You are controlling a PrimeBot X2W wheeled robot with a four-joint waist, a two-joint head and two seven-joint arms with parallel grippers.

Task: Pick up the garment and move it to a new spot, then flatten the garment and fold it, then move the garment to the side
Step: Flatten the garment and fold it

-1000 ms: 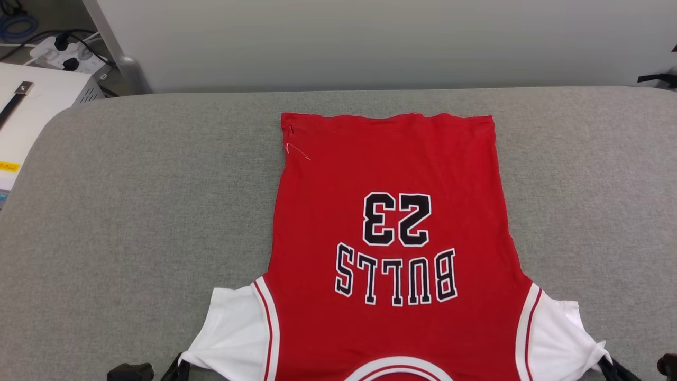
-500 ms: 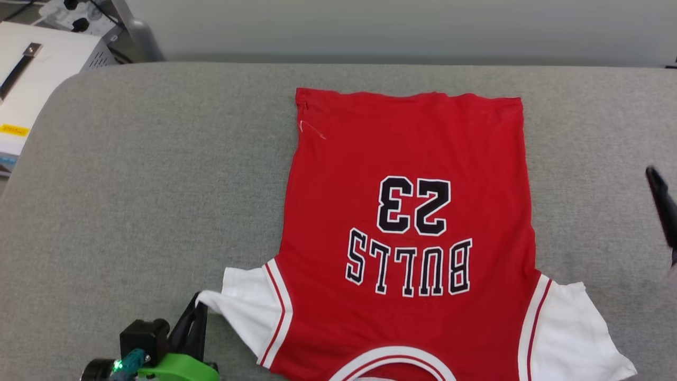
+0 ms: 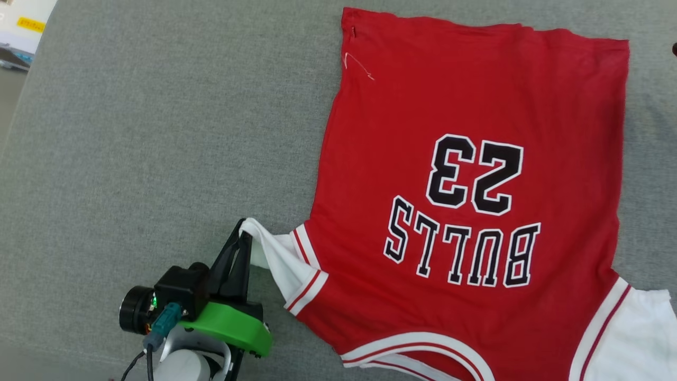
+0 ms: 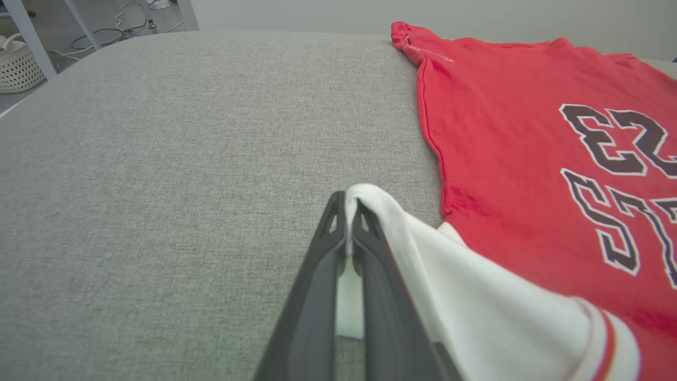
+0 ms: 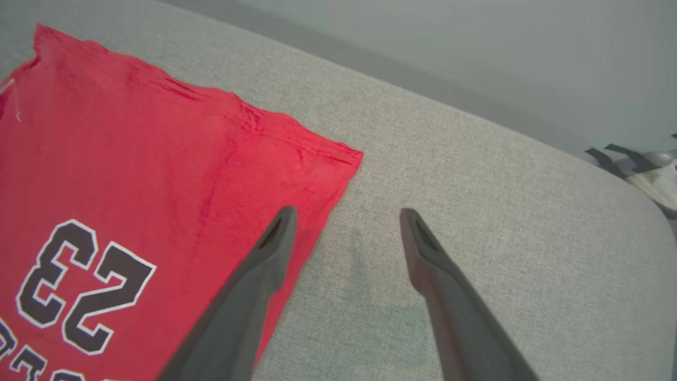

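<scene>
The garment [image 3: 476, 95] is a red T-shirt printed "BULLS 23", lying flat on the grey padded surface [image 3: 132, 132] with its hem at the far side. A loose white thread [image 3: 359, 66] lies near the hem's left corner. My left gripper [image 3: 244, 228] is shut on the tip of the left white sleeve [image 3: 275, 259] and holds it slightly raised; the left wrist view shows that sleeve [image 4: 476, 296] pinched in the left gripper [image 4: 346, 198]. My right gripper [image 5: 346, 217] hovers open over the garment's [image 5: 132, 159] right edge near the hem corner, holding nothing.
The grey surface extends wide to the left of the shirt. A white box [image 3: 21, 21] sits beyond its far left corner. A basket [image 4: 18, 69] and cables lie past the far edge. A dark stand [image 5: 629, 156] shows beyond the right corner.
The head camera has tilted down and turned. My right gripper let go of the right sleeve, opened and moved up along the shirt's right edge. My left gripper keeps its grip and has raised the left sleeve.
</scene>
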